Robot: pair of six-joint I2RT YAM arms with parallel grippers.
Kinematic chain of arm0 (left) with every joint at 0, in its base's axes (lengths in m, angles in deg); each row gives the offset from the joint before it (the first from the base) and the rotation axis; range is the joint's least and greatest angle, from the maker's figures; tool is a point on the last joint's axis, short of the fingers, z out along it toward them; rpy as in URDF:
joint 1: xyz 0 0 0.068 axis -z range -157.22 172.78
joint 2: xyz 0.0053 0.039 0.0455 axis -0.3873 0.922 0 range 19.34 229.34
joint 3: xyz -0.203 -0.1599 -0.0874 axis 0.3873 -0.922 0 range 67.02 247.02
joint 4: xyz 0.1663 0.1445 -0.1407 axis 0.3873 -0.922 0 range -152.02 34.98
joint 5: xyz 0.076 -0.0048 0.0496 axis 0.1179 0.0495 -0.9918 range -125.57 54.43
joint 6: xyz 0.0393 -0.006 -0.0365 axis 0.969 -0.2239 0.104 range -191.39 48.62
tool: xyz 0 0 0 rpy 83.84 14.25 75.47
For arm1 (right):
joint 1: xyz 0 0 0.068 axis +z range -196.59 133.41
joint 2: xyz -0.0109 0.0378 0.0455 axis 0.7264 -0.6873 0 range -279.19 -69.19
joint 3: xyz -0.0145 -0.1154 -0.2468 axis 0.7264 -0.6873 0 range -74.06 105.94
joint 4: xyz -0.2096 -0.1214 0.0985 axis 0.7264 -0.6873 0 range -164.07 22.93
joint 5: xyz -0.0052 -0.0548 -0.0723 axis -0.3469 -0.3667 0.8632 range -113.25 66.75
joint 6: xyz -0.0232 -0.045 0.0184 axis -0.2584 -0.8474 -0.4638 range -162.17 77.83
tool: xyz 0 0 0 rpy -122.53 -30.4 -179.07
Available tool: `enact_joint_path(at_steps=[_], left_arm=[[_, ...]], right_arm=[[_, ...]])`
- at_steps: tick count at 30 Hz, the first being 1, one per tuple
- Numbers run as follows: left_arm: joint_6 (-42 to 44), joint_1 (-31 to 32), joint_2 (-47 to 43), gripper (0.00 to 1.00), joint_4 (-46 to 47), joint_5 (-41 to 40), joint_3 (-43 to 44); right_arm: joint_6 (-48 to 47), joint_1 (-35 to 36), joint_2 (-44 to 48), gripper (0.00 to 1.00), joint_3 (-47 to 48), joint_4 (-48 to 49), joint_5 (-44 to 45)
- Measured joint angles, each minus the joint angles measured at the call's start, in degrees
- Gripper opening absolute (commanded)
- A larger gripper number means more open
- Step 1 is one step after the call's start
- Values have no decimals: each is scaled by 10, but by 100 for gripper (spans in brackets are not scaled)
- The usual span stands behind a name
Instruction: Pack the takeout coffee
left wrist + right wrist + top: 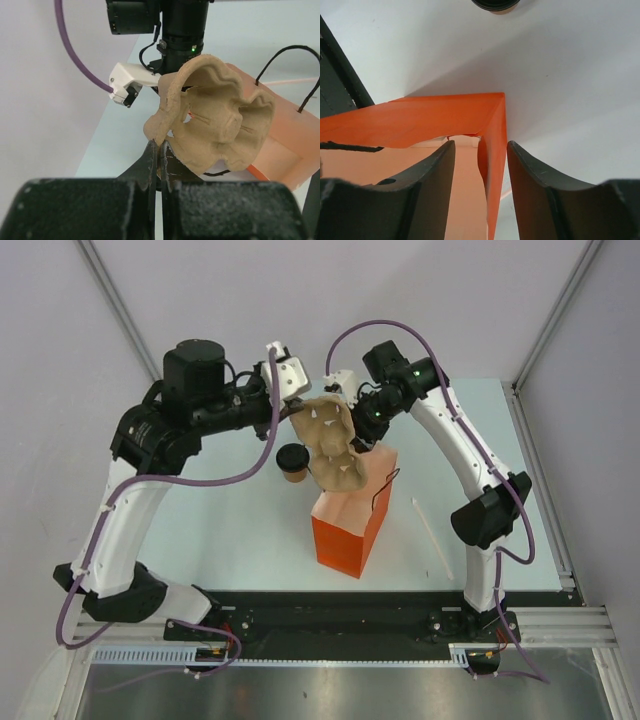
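Top: coffee cup [292,462] stands upright on the table [230,520], lid on, just left of the orange bag [350,525] and near the pulp carrier [332,443]. The left gripper [298,412] is nearer the cup but busy.
Left wrist: its jaws are pinched onto the carrier rim.
Right wrist: right gripper [481,145] jaws are part spread astride the bag wall, with no squeeze visible. The cup lies beyond them. I'd pick with the right.
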Motion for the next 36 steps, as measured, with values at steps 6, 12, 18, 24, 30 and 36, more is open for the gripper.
enact_joint_path(at_steps=[6,12,18,24,30,36], left_arm=[[38,54,11,0,-5,-57,-5],[54,76,19,0,-4,-83,-5],[72,100,28,0,-2,-101,-5],[77,106,39,0,-3,-111,0],[83,111,50,0,-7,-115,21],[93,126,50,0,-7,-123,21]], right_arm=[[-4,-7,2,65,0,-1,2],[-12,-37,7,70,6,-2,9],[-32,-45,31,66,-19,-1,17],[-48,-15,53,68,-45,-6,26],[-49,-22,53,81,-45,-6,38],[-49,-43,58,85,-52,-5,45]])
